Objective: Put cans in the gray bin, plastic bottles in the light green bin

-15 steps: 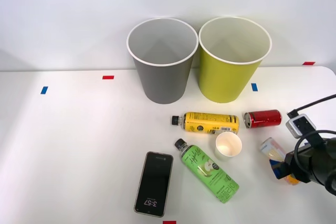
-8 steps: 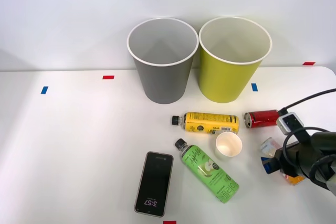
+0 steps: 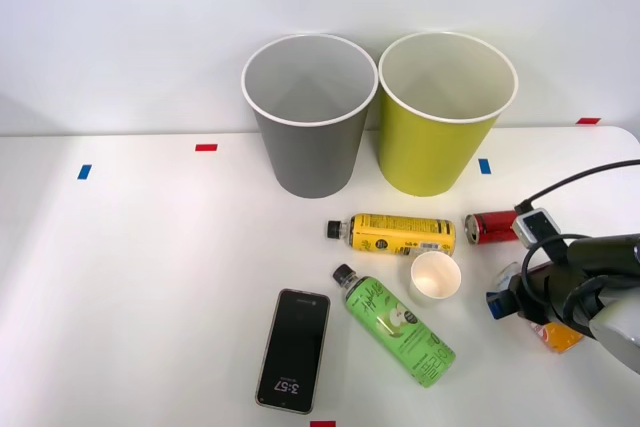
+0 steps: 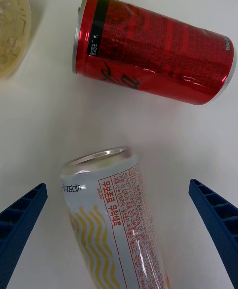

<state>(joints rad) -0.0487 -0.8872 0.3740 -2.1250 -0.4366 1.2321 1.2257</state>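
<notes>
Straddling orange-and-white can [image 4: 116, 219] with Korean print, hand [image 4: 119, 239] open, red can [image 4: 153, 51] beside

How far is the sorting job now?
Nothing looks sorted yet: the gray bin and light green bin look empty. The open right hand straddles the orange-and-white can. The red can, yellow bottle and green bottle lie on the table.

A white table [image 3: 140, 277] ran up to a plain pale wall [image 3: 120, 27]. Near that wall, red tape [image 3: 206, 147] lay on the table, with blue tape [image 3: 84, 171] further left and another red tape [image 3: 588, 120] far right.
</notes>
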